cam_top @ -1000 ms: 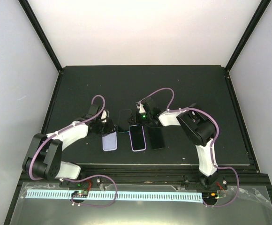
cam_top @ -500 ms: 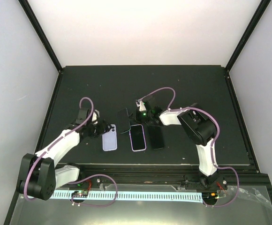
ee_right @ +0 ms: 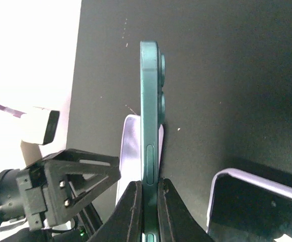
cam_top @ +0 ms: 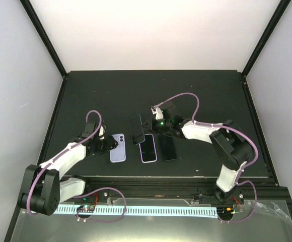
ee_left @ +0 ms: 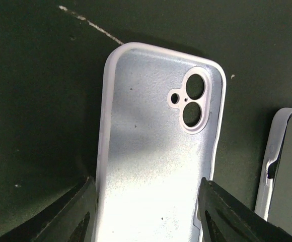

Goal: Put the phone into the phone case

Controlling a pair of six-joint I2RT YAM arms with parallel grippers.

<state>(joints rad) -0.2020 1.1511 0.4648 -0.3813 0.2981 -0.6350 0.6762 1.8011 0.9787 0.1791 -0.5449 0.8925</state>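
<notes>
The empty lilac phone case (cam_top: 118, 148) lies inside-up on the black table, its camera cutout (ee_left: 194, 101) at the far end. My left gripper (cam_top: 107, 145) (ee_left: 148, 212) is open, with one finger (ee_left: 78, 214) over each long edge of the case's near end; I cannot tell whether they touch it. The dark green phone (cam_top: 137, 129) (ee_right: 151, 116) is tilted up off the table. My right gripper (cam_top: 147, 127) (ee_right: 149, 189) is shut on its lower end, pinching front and back. In the right wrist view the case (ee_right: 131, 151) lies just beyond the phone.
A phone fitted in a lilac case (cam_top: 148, 147) (ee_left: 287, 166) (ee_right: 257, 201) lies right of the empty case. A dark phone (cam_top: 167, 147) lies beside that. The raised black frame (cam_top: 60, 101) borders the table.
My left gripper drew back from the top of the case to its left side and opened. My right gripper closed on the green phone and tipped it up; the right elbow swung right.
</notes>
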